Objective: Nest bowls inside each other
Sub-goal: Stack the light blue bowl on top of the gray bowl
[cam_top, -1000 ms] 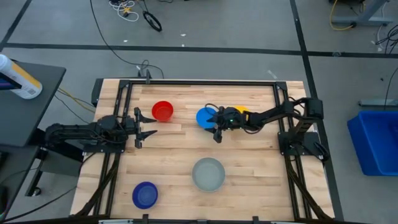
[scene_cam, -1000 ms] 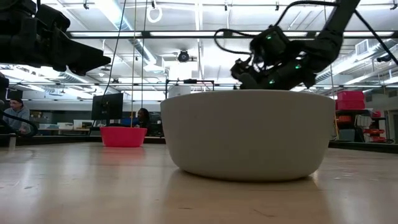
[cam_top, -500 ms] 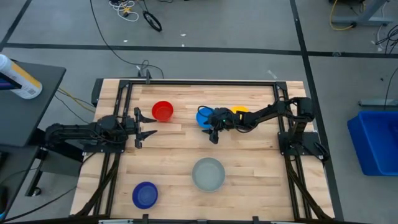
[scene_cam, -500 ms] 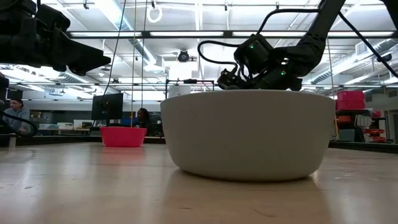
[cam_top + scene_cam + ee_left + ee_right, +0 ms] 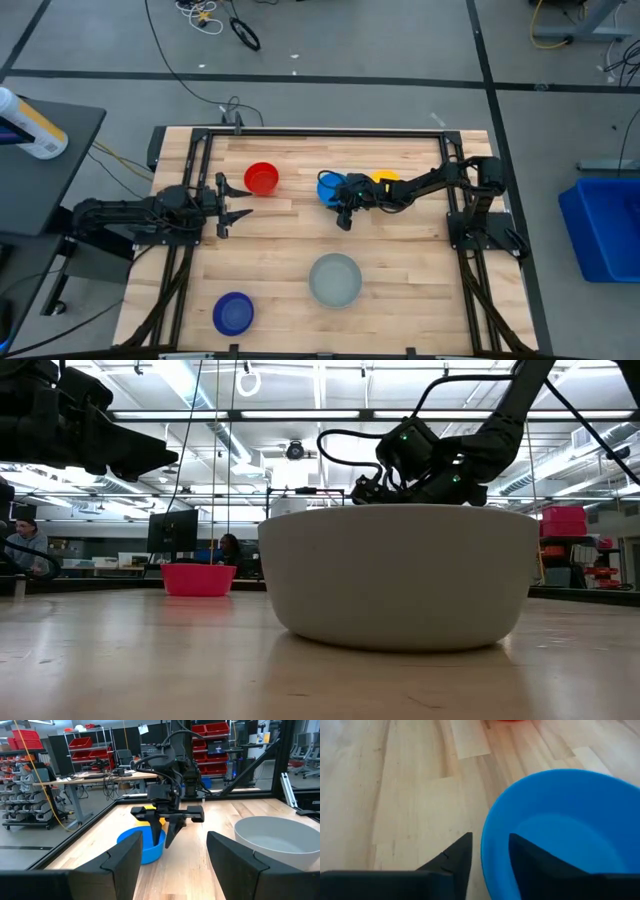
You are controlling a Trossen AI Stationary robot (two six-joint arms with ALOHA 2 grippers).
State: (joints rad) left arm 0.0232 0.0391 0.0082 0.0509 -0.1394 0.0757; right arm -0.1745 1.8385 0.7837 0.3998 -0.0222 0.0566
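The light blue bowl point(image 5: 327, 186) sits upright on the table right of centre, and the yellow bowl point(image 5: 387, 179) is just behind my right arm. My right gripper point(image 5: 342, 201) slants down at the light blue bowl's near rim point(image 5: 487, 865), open. One finger point(image 5: 535, 862) is inside the bowl and the other finger point(image 5: 455, 862) outside, with a small gap on each side. The red bowl point(image 5: 262, 178), the pale grey bowl point(image 5: 334, 279) and the dark blue bowl point(image 5: 233, 312) stand apart. My left gripper point(image 5: 235, 204) waits open at the left.
A black frame point(image 5: 320, 133) runs round the wooden table. Bare wood lies between the grey bowl and the light blue bowl. In the low view the grey bowl point(image 5: 400, 575) fills the foreground, with the red bowl point(image 5: 198, 578) behind it at the left.
My right gripper has gone a little toward the table's left edge and down, tipping more steeply over the light blue bowl's rim. The bowls have stayed where they were.
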